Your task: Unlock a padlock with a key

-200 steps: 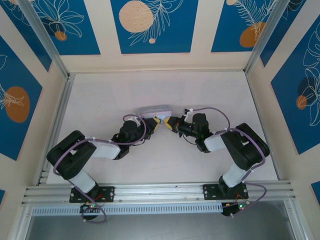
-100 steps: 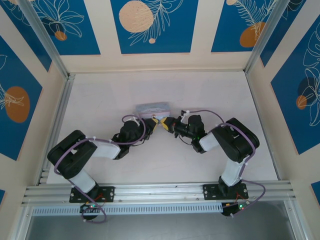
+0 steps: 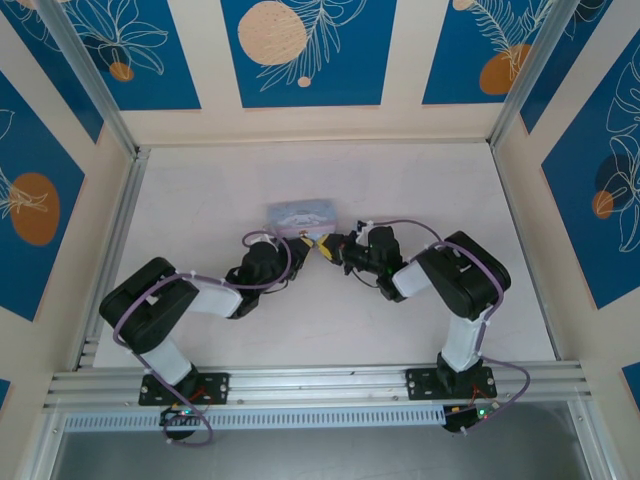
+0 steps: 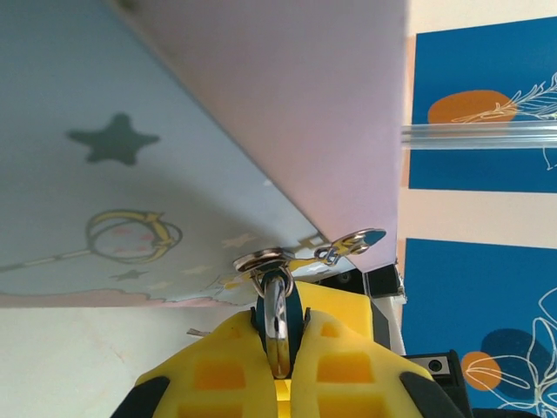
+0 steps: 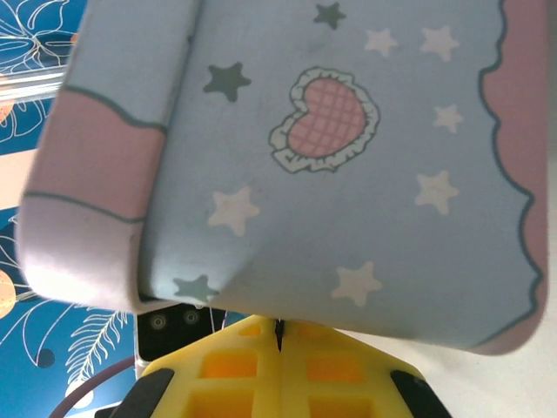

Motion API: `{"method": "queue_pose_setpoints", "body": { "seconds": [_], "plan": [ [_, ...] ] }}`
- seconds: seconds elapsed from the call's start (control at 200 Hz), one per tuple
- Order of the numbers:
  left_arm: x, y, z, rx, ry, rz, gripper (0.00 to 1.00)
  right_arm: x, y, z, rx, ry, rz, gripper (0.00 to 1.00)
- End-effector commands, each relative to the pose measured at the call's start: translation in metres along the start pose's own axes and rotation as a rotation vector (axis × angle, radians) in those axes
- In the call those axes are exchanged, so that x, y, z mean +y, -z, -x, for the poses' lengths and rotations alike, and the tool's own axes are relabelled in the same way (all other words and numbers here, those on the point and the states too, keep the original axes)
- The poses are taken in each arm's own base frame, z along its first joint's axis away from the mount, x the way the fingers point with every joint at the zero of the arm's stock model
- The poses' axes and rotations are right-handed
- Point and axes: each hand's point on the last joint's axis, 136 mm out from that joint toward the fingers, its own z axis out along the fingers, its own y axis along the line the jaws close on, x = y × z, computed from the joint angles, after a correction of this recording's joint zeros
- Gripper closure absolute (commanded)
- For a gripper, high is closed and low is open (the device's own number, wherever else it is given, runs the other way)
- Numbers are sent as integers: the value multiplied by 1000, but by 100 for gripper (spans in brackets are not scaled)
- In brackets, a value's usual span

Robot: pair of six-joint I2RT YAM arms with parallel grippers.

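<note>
In the left wrist view my left gripper [image 4: 278,348] is shut on the padlock [image 4: 279,315], whose blue-teal body is pinched edge-on between the yellow fingers. Its silvery shackle [image 4: 277,283] runs up to a metal fitting on the tin box's edge. A thin silvery piece [image 4: 350,246], probably the key, lies against that edge just above a yellow finger [image 4: 341,300] of the right gripper. In the right wrist view my right gripper [image 5: 278,335] is shut, with a thin dark sliver between its tips. From above, the left gripper [image 3: 304,243] and right gripper [image 3: 327,248] meet tip to tip.
The pale blue tin box [image 3: 300,213] printed with stars and a heart sits just beyond both grippers, right against them. It looms over each wrist camera, shown as box [image 5: 348,157] and box [image 4: 174,131]. The white table [image 3: 200,190] is walled on three sides.
The right gripper has slid left until it meets the left gripper. The tin box has shifted a little left and away. The left gripper stays shut on the padlock.
</note>
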Motion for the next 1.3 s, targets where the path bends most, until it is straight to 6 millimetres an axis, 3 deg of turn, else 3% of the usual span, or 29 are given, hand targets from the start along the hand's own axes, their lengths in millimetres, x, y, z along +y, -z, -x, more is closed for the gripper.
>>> {"method": "queue_pose_setpoints", "body": {
  "seconds": [0.0,0.115,0.17,0.3,0.545,0.625,0.955,1.155,1.295],
  "plan": [
    [-32,5,-69,304,-78,-132,100,40,-21,-36,126,58,107,100],
    [-18,2,-65,278,-72,-94,100,35,-20,-34,123,54,93,100],
    [-8,2,-59,243,-66,-66,100,31,-17,-33,118,53,84,95],
    [8,3,-46,158,-50,-27,100,18,-9,-29,100,48,49,79],
    [14,-4,-34,92,-51,6,100,1,9,-26,68,45,-22,38],
    [15,-5,-33,89,-52,8,100,-6,19,-28,69,53,-53,31],
    [17,-8,-30,97,-61,26,100,-26,79,-39,94,196,-274,30],
    [13,-11,-33,131,-59,41,100,-15,105,-34,85,511,-441,34],
    [9,-11,-38,172,-52,68,100,-5,108,-32,104,787,-545,41]
  ]
}}
